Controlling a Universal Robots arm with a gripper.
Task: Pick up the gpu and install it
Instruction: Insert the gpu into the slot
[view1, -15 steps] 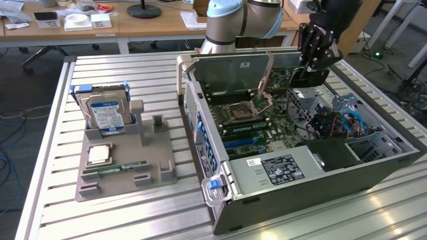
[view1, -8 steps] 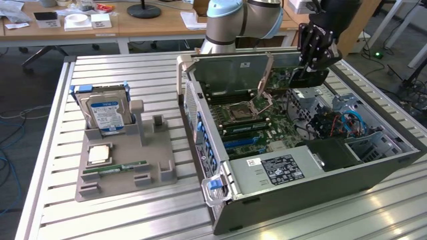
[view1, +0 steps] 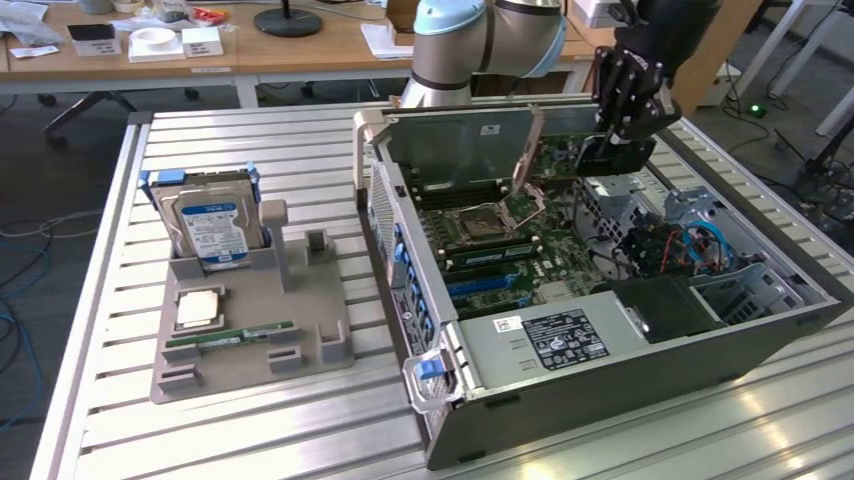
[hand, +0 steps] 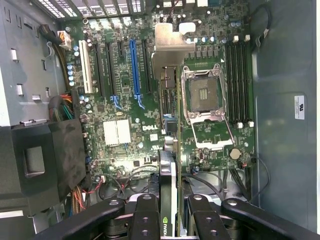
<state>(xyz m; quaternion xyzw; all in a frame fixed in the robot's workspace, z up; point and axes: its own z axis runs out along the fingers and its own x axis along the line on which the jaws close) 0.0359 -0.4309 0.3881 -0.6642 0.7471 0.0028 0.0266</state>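
My gripper (view1: 625, 132) hangs over the far right part of the open computer case (view1: 747, 340), shut on the gpu (view1: 615, 156), which hangs dark below the fingers. In the wrist view the gpu (hand: 169, 190) appears edge-on between the two black fingers (hand: 145, 216), its silver end bracket (hand: 172, 47) pointing away from the camera. The card hovers above the motherboard (hand: 120, 132), apart from it, between the blue expansion slot (hand: 134, 67) and the open CPU socket (hand: 204, 95).
On the exterior view's left a grey holder (view1: 254, 350) carries a hard drive (view1: 211, 225), a CPU chip (view1: 198, 308) and a RAM stick (view1: 247, 333). Cables and drive cages (view1: 687, 250) crowd the case's right side. Desks stand behind the table.
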